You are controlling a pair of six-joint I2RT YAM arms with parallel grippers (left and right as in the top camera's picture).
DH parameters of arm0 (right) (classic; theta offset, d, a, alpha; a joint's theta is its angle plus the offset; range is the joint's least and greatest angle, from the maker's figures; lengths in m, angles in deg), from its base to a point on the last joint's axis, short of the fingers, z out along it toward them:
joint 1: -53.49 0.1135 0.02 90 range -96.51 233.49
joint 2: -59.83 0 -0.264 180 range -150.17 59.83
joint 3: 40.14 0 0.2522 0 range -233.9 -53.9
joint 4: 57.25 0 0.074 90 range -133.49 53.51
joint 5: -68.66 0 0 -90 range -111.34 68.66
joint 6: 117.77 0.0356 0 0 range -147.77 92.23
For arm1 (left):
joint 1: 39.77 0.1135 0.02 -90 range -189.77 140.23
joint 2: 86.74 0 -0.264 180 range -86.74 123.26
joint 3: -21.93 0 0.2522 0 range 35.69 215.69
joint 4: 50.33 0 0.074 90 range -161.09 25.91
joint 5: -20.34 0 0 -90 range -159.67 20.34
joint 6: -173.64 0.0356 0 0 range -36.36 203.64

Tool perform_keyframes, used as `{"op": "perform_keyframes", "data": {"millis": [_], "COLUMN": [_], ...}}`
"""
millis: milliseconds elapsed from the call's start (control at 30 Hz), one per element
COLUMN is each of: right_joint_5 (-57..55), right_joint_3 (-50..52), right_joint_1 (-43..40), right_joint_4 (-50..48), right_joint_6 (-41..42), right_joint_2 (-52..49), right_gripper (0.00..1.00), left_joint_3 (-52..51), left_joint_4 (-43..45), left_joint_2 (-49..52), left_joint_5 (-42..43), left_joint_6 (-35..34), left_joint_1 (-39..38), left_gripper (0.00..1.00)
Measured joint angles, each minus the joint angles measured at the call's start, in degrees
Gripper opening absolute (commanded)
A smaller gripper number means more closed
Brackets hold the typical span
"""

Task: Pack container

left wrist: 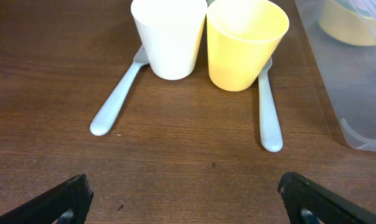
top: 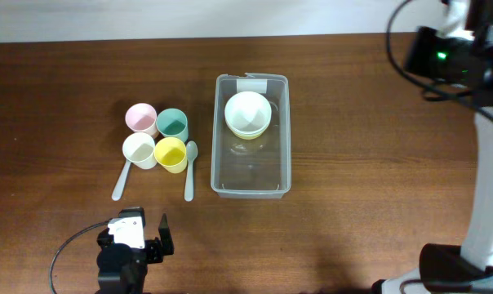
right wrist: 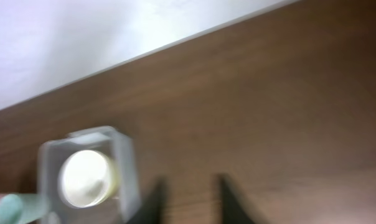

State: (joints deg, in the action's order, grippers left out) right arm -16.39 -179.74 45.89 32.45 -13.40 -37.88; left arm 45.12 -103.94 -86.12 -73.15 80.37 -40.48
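Note:
The clear plastic container [top: 218, 139] stands at mid-table with its white label at the far end. A white bowl stacked in a yellow one [top: 247, 113] sits in its far half. My left gripper [top: 140, 234] is low at the front left. In the left wrist view it is open and empty [left wrist: 188, 200], with the container's corner [left wrist: 356, 99] at the right. My right arm [top: 450, 53] is raised at the far right. In the blurred right wrist view, my right gripper's fingers [right wrist: 194, 199] are apart with nothing between them, and the container [right wrist: 127, 163] is far below left.
Left of the container stand a pink cup [top: 140, 118], a teal cup [top: 172, 124], a white cup [top: 139, 150] and a yellow cup [top: 170, 153]. Two pale blue spoons [top: 122, 181] [top: 190, 169] lie by them. The white wall edge [right wrist: 113, 37] is beyond the table.

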Motion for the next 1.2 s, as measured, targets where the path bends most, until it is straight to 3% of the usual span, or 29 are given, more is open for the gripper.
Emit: {"op": "perform_keyframes", "data": {"millis": [33,267,400,667,833,967,1200], "right_joint_5": [-0.1,-0.9,-0.9,-0.9,-0.9,-0.9,-0.9], "right_joint_3": [0.2,0.4,0.4,0.4,0.4,0.5,0.7], "right_joint_1": [-1.0,-9.6,-9.9,-9.9,-9.9,-9.9,-9.9], "right_joint_4": [0.3,1.4,1.5,1.5,1.4,1.7,1.6], "right_joint_6": [0.0,-0.2,-0.2,-0.2,-0.2,-0.2,-0.2], "right_joint_2": [-0.2,-1.4,-1.4,-1.4,-1.4,-1.4,-1.4], "right_gripper": [0.99,0.99,0.99,0.99,0.99,0.99,0.99], "left_joint_3": [0.0,0.0,0.0,-0.1,1.9,12.8,50.9], "left_joint_4": [0.0,0.0,6.7,13.0,16.8,14.9,-2.7], "left_joint_2": [0.0,0.0,0.0,0.0,0.7,11.8,51.2], "left_joint_5": [0.0,0.0,1.8,20.7,23.4,20.9,17.4], "left_joint_6": [0.0,0.0,0.0,0.0,-0.9,-2.8,-3.6], "left_joint_1": [0.0,0.0,0.0,0.0,0.0,0.1,5.4], "left_gripper": [1.00,1.00,0.99,0.99,1.00,1.00,1.00]}}
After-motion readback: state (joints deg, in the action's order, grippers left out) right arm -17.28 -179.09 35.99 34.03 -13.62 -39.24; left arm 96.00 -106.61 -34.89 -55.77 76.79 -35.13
